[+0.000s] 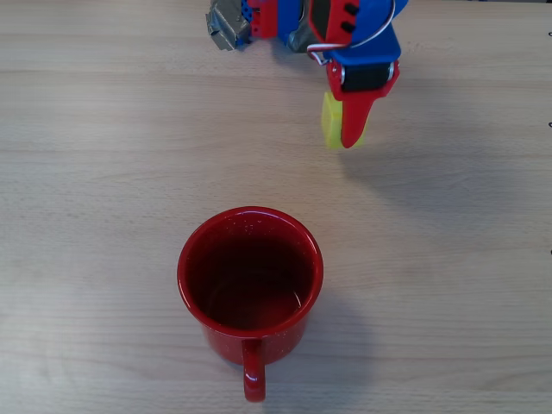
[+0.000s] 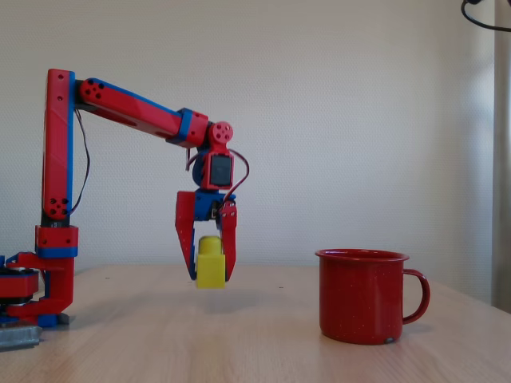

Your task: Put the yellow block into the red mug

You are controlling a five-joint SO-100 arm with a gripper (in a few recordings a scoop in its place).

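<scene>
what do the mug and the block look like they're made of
The red mug looks like glossy enamelled metal: thin rolled rim, faint white speckles, sheen. The yellow block, held off the table in the gripper, looks like smooth moulded plastic, uniformly bright.

The arm (image 2: 128,108) is red plastic with blue joints and trim — a red upright post edged in blue, then a red boom. Black screw holes dot the red parts near the post's top and foot. A thin dark cable hangs beside the post; a light wire loops at the wrist, just above the gripper (image 2: 207,271). Its two fingers (image 2: 185,239) are red and tapered.
</scene>
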